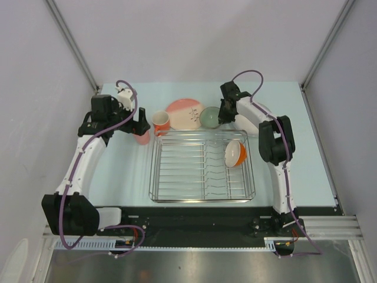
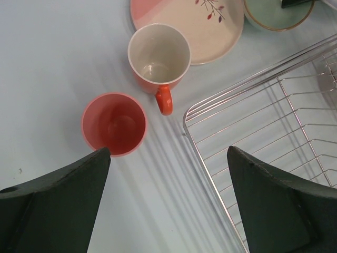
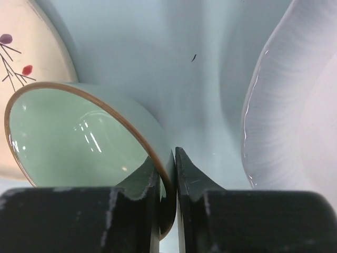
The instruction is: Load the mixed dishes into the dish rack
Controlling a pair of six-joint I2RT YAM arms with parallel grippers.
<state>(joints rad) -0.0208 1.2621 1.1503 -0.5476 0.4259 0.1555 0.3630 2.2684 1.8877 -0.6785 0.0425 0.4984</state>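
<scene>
Upper centre of top view: right gripper [image 3: 175, 158] pinched tight on rim of pale green bowl [image 3: 79, 137], between pink-and-cream plate [image 1: 184, 111] and white shallow plate [image 3: 295, 105]. Upper left: left gripper [image 2: 168, 155] spread wide, holding nothing, near pink tumbler [image 2: 114, 124] and orange mug [image 2: 158, 55]. Centre: orange bowl [image 1: 235, 153] inside dish rack [image 1: 177, 171], right side.

Top view overhead, wide; wrist views close, downward; all share pale green bowl [image 1: 210, 117].
</scene>
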